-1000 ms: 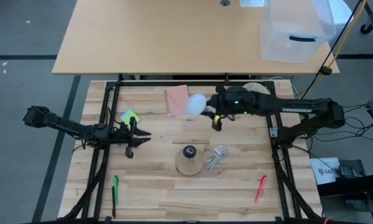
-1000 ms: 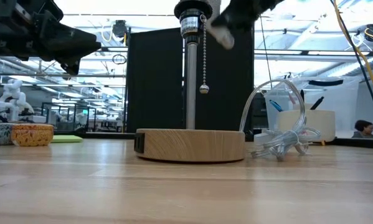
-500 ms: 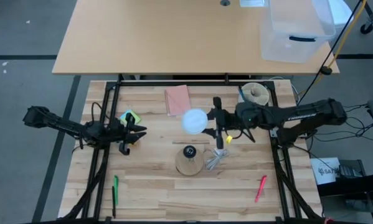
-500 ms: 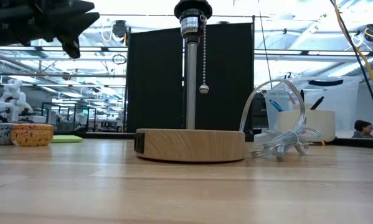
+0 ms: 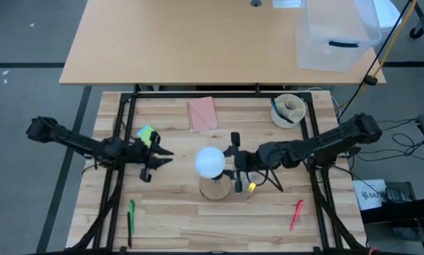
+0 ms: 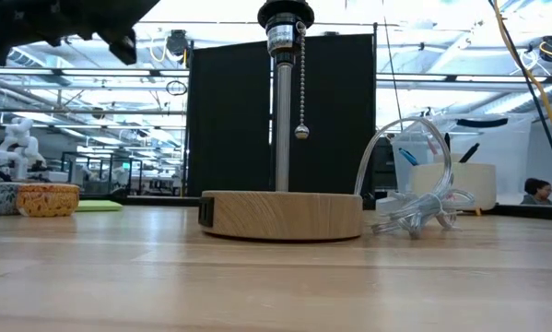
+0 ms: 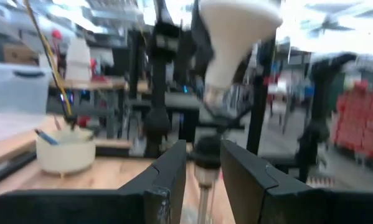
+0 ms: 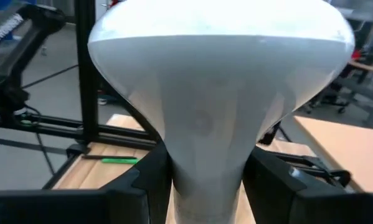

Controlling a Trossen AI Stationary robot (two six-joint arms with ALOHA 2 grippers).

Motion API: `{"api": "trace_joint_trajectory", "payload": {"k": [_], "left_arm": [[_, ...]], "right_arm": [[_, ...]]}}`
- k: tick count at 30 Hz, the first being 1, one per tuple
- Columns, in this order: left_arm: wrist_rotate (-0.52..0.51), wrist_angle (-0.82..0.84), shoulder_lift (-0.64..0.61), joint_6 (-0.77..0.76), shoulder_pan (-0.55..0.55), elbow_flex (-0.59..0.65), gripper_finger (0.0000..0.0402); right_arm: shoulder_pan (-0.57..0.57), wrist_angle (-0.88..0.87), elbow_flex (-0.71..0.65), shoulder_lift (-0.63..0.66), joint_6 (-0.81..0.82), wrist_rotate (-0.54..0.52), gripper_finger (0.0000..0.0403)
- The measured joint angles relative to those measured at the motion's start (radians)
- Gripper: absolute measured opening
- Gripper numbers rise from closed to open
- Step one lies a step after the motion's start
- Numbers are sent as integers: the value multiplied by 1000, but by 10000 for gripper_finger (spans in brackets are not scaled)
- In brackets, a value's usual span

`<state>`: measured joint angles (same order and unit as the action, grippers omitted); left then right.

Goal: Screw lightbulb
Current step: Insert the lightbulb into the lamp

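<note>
High view had the lightbulb pinched by its neck in my right gripper, hanging almost over the socket, base down; left gripper waited open alongside.

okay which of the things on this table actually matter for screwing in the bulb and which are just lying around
Part of the job:
lightbulb, held by the right gripper
lamp base with socket

Lying about:
clear cord
green pen
red pen
pink pad
sticky notes
bowl
</note>
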<state>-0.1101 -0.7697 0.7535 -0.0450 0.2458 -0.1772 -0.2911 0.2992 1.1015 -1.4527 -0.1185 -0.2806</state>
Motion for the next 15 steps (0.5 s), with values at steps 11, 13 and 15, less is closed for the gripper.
{"api": "trace_joint_trajectory", "payload": {"k": [11, 13, 15], "left_arm": [[2, 6, 384, -43, 90, -67, 103], [2, -37, 476, -54, 106, -84, 103], [2, -84, 564, -55, 121, -110, 103]], "right_arm": [[-80, 54, 0, -2, -60, -151, 159], [-84, 63, 0, -1, -72, -170, 159], [-84, 74, 0, -1, -80, -171, 159]]}}
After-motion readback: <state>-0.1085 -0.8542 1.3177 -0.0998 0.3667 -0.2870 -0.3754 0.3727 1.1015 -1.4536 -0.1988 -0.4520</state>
